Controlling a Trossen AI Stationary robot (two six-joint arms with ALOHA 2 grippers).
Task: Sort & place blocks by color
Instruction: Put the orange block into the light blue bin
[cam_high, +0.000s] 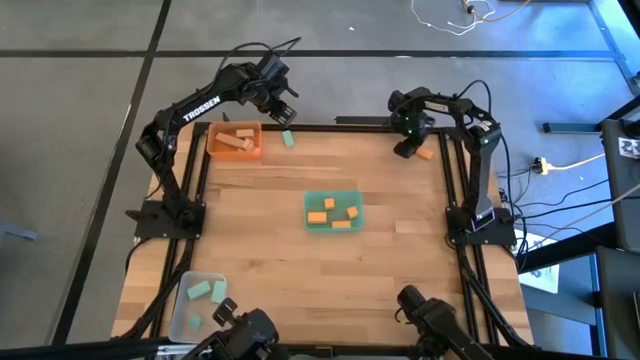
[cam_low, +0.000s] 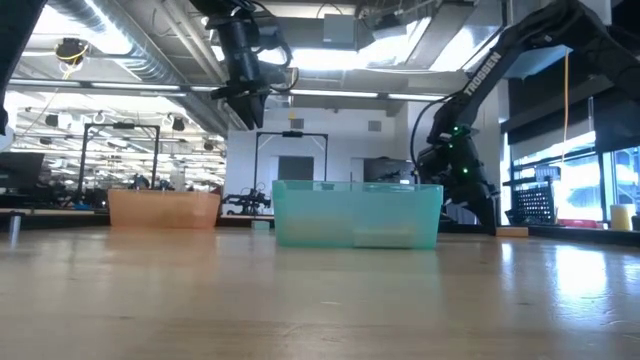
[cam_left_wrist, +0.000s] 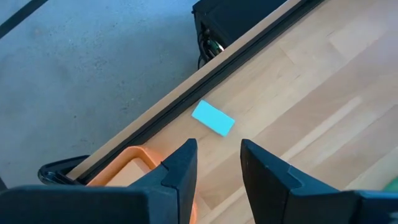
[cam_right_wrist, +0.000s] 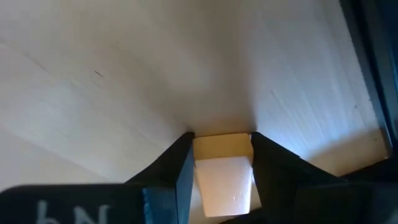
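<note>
In the right wrist view, the near end of the block (cam_right_wrist: 222, 177) between the right gripper (cam_right_wrist: 222, 163) fingers is washed out by glare, so its colour cannot be told.

In the left wrist view, the orange tray (cam_left_wrist: 127, 163) shows only one corner; the rest is hidden behind the left gripper (cam_left_wrist: 217, 163) fingers and cut by the edge.

In the low view, the contents of the green tray (cam_low: 357, 214) are only a pale smear through its wall.

In the high view, at seven o'clock on the table, the smallest piece in the clear tray (cam_high: 186, 318) is too small to identify.
</note>
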